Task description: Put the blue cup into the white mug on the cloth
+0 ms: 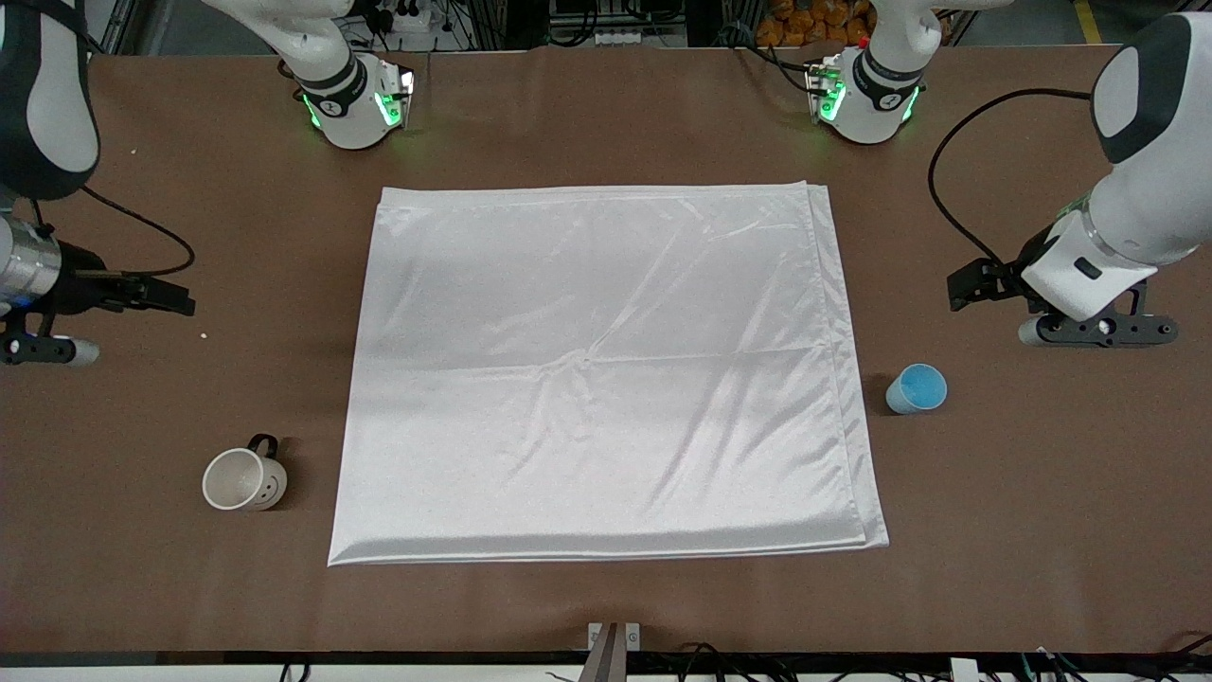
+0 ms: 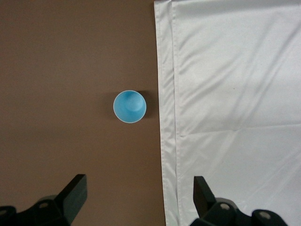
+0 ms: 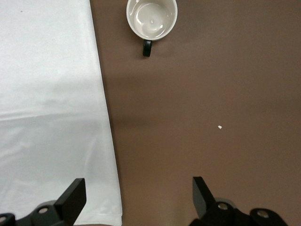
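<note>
Right gripper point(image 1: 180, 301): raised over bare brown counter point(image 1: 606, 606) at the right arm's end, fingers point(image 3: 70, 200) spread wide apart, empty.

Cream-white round ceramic mug with black loop handle point(image 1: 244, 478): upright on the counter, beside the cloth edge toward the right arm's end, not touching it, nearer to the front camera than the cloth's centre. Small dark dots on its side. Interior empty in the right wrist view point(image 3: 151, 19).

Large white satiny rectangular cloth point(image 1: 606, 379): flat at mid-counter, folded double, faint creases across it.

Small light-blue handleless tapered cup point(image 1: 917, 388): upright on the counter just beside the cloth edge toward the left arm's end, apart from it point(image 2: 130, 106).

Left gripper point(image 1: 961, 289): raised over bare counter near the light-blue cup, fingers point(image 2: 73, 193) spread wide apart, empty.
</note>
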`<move>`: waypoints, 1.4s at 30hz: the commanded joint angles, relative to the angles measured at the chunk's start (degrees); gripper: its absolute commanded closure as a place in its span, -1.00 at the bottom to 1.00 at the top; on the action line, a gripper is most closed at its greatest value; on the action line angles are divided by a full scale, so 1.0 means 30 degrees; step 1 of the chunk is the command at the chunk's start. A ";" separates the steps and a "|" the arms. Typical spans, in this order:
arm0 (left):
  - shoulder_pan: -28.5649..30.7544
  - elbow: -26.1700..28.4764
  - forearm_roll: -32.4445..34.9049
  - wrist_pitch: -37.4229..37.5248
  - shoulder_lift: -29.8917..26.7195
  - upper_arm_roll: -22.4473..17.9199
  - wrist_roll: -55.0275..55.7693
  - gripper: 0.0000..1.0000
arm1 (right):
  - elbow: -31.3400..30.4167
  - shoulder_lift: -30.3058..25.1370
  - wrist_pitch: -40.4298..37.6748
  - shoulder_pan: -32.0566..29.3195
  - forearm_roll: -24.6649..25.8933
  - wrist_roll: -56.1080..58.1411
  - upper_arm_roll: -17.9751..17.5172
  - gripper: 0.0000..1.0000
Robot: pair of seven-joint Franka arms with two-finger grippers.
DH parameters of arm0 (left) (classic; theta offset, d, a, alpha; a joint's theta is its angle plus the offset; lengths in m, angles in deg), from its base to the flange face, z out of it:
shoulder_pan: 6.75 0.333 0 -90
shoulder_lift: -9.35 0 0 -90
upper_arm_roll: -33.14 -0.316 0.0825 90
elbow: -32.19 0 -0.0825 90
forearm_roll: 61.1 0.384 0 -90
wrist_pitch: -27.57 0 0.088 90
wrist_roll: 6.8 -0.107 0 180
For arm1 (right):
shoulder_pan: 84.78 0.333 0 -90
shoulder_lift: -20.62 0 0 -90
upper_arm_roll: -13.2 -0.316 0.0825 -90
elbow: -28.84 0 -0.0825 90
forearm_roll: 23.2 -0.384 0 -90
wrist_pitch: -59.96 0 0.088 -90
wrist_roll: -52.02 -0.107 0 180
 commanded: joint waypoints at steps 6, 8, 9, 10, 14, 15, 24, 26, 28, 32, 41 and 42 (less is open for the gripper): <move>0.0381 0.1849 0.0873 -0.3202 0.0458 0.0048 -0.0725 -1.00 | -0.1011 0.3643 0.4464 -0.0883 -0.0050 -0.0172 -0.0278 -1.00; 0.0381 0.2436 0.0873 -0.3995 0.0429 0.0048 -0.0725 -1.00 | -0.1011 0.4376 0.5080 -0.1323 -0.0050 -0.0113 -0.0366 -1.00; 0.0381 0.2700 0.0873 -0.4259 0.0458 0.0048 -0.0725 -1.00 | -0.0982 0.4670 0.5286 -0.1383 -0.0050 -0.0084 -0.0424 -1.00; 0.0381 0.2905 0.0873 -0.4465 0.0458 0.0048 -0.0725 -1.00 | -0.0981 0.4963 0.5462 -0.1471 -0.0050 -0.0055 -0.0425 -1.00; 0.0381 0.3550 0.0902 -0.5227 0.0458 0.0048 -0.0725 -1.00 | -0.0923 0.5989 0.6369 -0.1618 -0.0021 -0.0055 -0.0425 -1.00; 0.0381 0.3726 0.0902 -0.5432 0.0458 0.0048 -0.0725 -1.00 | -0.0952 0.6223 0.6691 -0.1618 -0.0050 -0.0055 -0.0425 -1.00; 0.0410 0.5660 0.0902 -0.8800 0.0984 0.0019 -0.0725 -1.00 | -0.0981 0.7689 0.9269 -0.1414 -0.0021 -0.0055 -0.0425 -1.00; 0.0644 0.5691 0.0902 -0.9153 0.1335 0.0019 -0.0725 -1.00 | -0.0981 0.7982 1.0030 -0.1355 0.0008 -0.0026 -0.0425 -1.00; 0.0733 0.5691 0.0902 -0.9446 0.1716 0.0048 -0.0725 -1.00 | -0.0952 0.8217 1.0588 -0.1267 0.0096 -0.0025 -0.0425 -1.00; 0.0762 0.5691 0.0902 -1.0295 0.2448 0.0019 -0.0725 -1.00 | -0.0923 0.8569 1.1526 -0.1091 0.0096 -0.0054 -0.0425 -1.00; 0.0762 0.5720 0.0902 -1.2785 0.4470 0.0019 -0.0725 -1.00 | -0.0893 0.9302 1.3461 -0.0944 0.0125 -0.0084 -0.0425 -1.00; 0.0762 0.5691 0.0902 -1.2990 0.4617 0.0019 -0.0696 -1.00 | -0.0864 0.9331 1.3578 -0.0944 0.0096 -0.0171 -0.0425 -1.00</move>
